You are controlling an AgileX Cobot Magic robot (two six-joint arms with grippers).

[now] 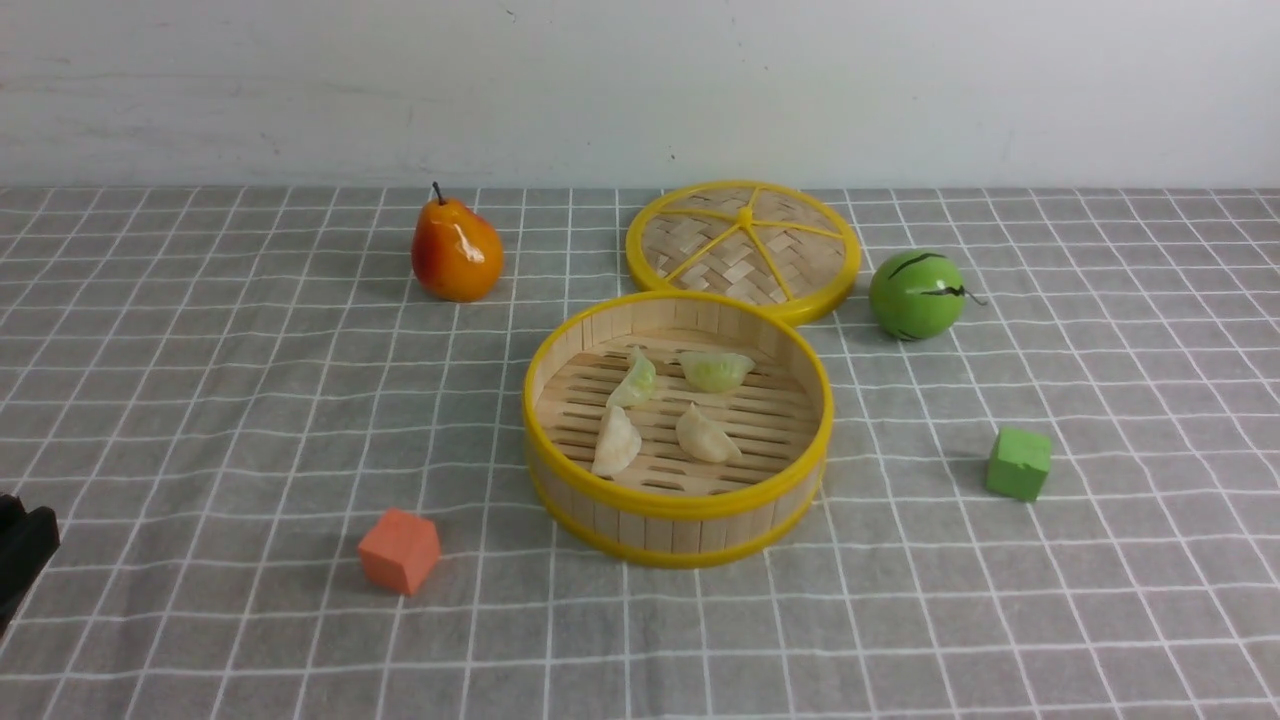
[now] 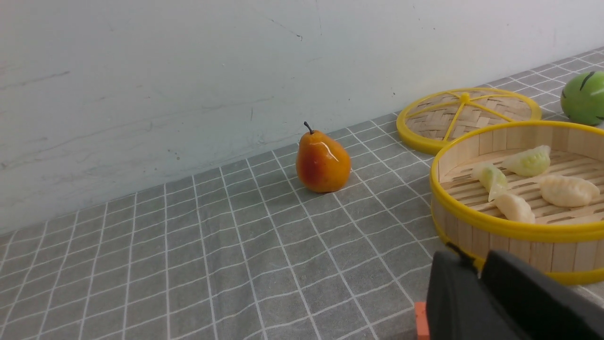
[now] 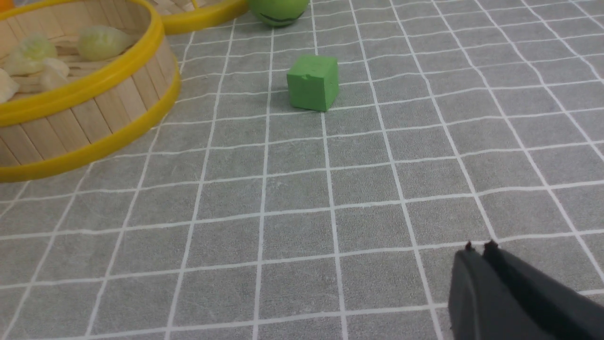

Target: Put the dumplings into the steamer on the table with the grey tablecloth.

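The table [image 1: 200, 400] fills the frame from the pale wall down, wholly draped in the grey tablecloth [image 1: 1100, 600] with its white grid. Dead centre in the front view sits the steamer [image 1: 678, 505], yellow-rimmed, and all four dumplings [image 1: 640, 379] lie inside on its slat floor: two greenish ones at the back, two cream ones nearer the camera, all lying close together.

Just behind the steamer, upper centre, the woven lid [image 1: 743, 246] lies flat, its near edge tucked behind the basket's rim. Upper left of the steamer stands the orange pear [image 1: 456, 251], upright. To the upper right rests the green round fruit [image 1: 916, 294], near the lid.

Right of centre sits the green cube [image 1: 1018, 463], apart from the steamer; lower left, the orange cube [image 1: 399, 551].

At the left edge, the left gripper [image 2: 474, 269] shows as a dark sliver, fingers nearly together, holding nothing. The right gripper [image 3: 479, 249], seen only from its wrist, has tips pressed together, empty, over bare cloth.
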